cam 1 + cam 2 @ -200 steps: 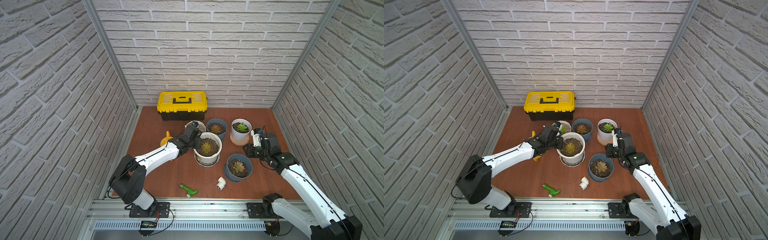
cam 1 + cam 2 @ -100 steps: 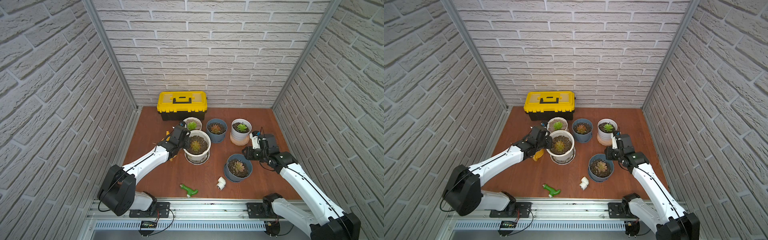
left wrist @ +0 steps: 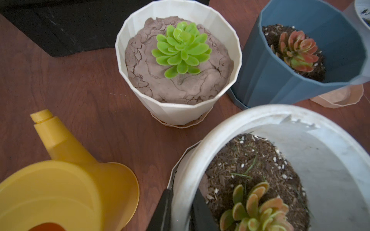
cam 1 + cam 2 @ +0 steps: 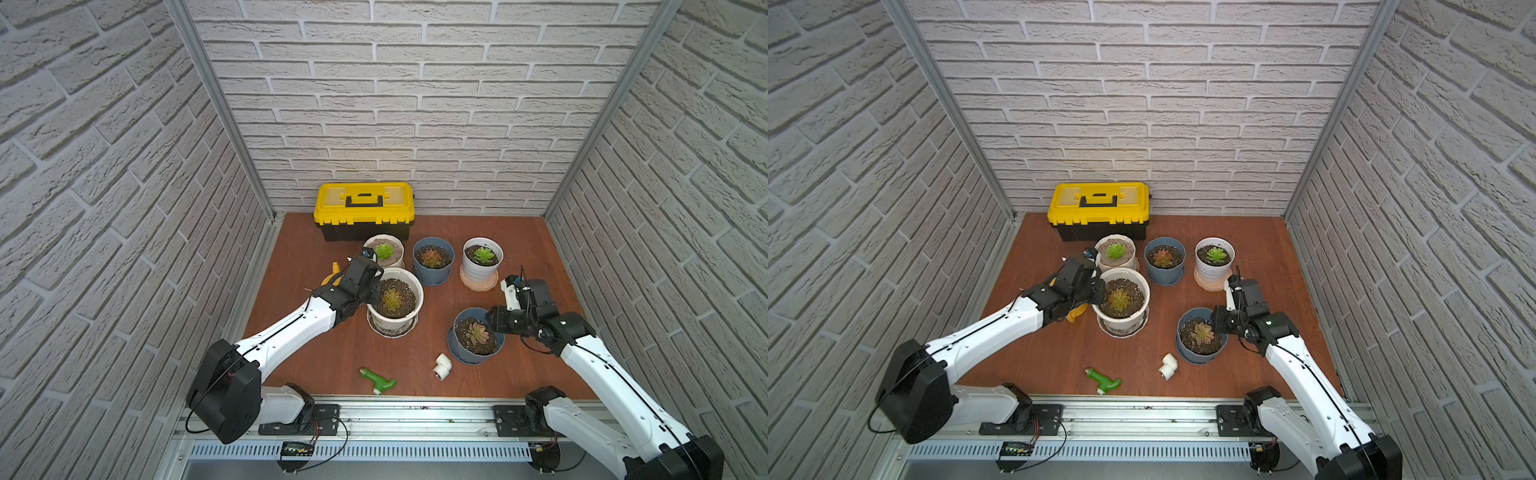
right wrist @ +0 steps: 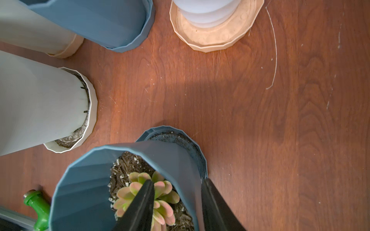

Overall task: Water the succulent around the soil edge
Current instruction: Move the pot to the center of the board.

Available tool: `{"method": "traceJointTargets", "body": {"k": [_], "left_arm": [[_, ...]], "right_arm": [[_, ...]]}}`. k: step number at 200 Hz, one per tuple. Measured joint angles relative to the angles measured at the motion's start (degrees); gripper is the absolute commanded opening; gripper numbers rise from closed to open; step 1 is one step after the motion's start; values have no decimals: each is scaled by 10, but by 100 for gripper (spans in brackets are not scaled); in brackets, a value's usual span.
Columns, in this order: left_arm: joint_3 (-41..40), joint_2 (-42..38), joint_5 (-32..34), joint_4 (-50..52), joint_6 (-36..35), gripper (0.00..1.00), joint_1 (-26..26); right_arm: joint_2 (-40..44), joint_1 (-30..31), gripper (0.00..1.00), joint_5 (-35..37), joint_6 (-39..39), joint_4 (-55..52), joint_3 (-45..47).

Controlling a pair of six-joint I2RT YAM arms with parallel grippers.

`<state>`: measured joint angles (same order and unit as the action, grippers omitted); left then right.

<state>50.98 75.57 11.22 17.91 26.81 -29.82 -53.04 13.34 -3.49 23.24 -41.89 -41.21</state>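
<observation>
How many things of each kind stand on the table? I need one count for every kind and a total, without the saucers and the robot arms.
White pots: 3
Blue pots: 2
Yellow toolbox: 1
Yellow watering can: 1
Green fitting: 1
White pipe elbow: 1
Total: 9

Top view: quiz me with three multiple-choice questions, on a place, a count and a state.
1. Where is the yellow toolbox?
A. against the back wall
B. at the front edge
C. on top of a pot

2. How many pots are blue?
A. one
B. two
C. four

3. What is the left tool doing?
A. hanging open in the air
B. clamped on the rim of the large white pot
C. lying flat on the floor

Answers: A, it stands behind all the pots; B, the back blue pot and the front blue pot; B, the left wrist view shows its fingers either side of the rim.
</observation>
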Motion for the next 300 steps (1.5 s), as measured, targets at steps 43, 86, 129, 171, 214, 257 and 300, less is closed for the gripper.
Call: {"method": "traceJointTargets", "body": {"k": [43, 86, 129, 171, 214, 257, 300], "left_arm": [[0, -1, -1, 5, -3, 32, 1], [0, -54, -18, 20, -7, 57, 8], [0, -166, -22, 34, -1, 68, 7], [-29, -249, -15, 64, 14, 68, 8], [-78, -297, 12, 108, 36, 68, 8], [-116, -351, 44, 142, 65, 68, 8], [-149, -388, 57, 151, 82, 68, 8]], "right_arm": [[-30, 16, 12, 27, 2, 8, 3], [-59, 24, 3, 52, 16, 47, 9], [-120, 25, 3, 78, 18, 84, -24], [-225, 25, 3, 115, -4, 87, -108], [-280, 27, 6, 127, -26, 96, -155], [-280, 33, 9, 130, -43, 90, -158], [-268, 34, 23, 120, -58, 69, -158]]}}
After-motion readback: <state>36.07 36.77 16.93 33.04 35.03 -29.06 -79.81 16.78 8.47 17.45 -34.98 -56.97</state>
